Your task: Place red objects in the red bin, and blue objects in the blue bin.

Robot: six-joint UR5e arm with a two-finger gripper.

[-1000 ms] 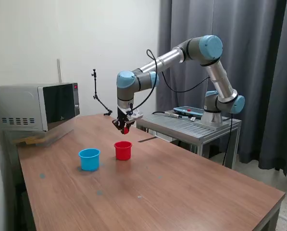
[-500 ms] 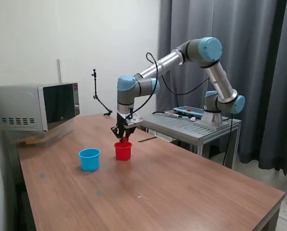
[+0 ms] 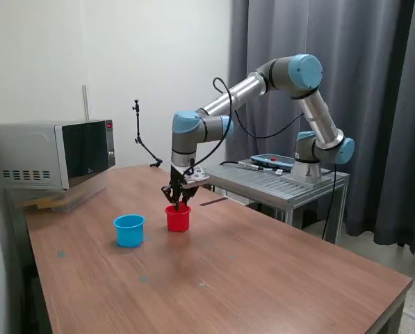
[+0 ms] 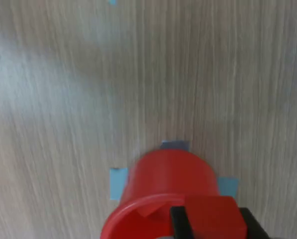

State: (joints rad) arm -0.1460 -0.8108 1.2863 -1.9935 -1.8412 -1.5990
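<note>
The red bin (image 3: 178, 220) is a small red cup standing on the wooden table (image 3: 263, 278). My gripper (image 3: 177, 200) hangs straight above it, its tips level with the rim. In the wrist view the gripper (image 4: 211, 220) is shut on a red cube (image 4: 210, 215), one of the red objects, held between black fingers (image 4: 178, 223) over the mouth of the red bin (image 4: 168, 179). The blue bin (image 3: 129, 230), a light blue cup, stands beside the red one toward the exterior view's left. No blue objects to sort are in view.
A microwave (image 3: 51, 154) sits at the table's far corner on the exterior view's left. A thin black stand (image 3: 142, 142) rises behind the cups. The arm's base is on a metal side table (image 3: 283, 179). Blue tape marks (image 4: 117, 182) lie under the red cup.
The gripper has come down with the red cube from well above the table to the red cup's rim.
</note>
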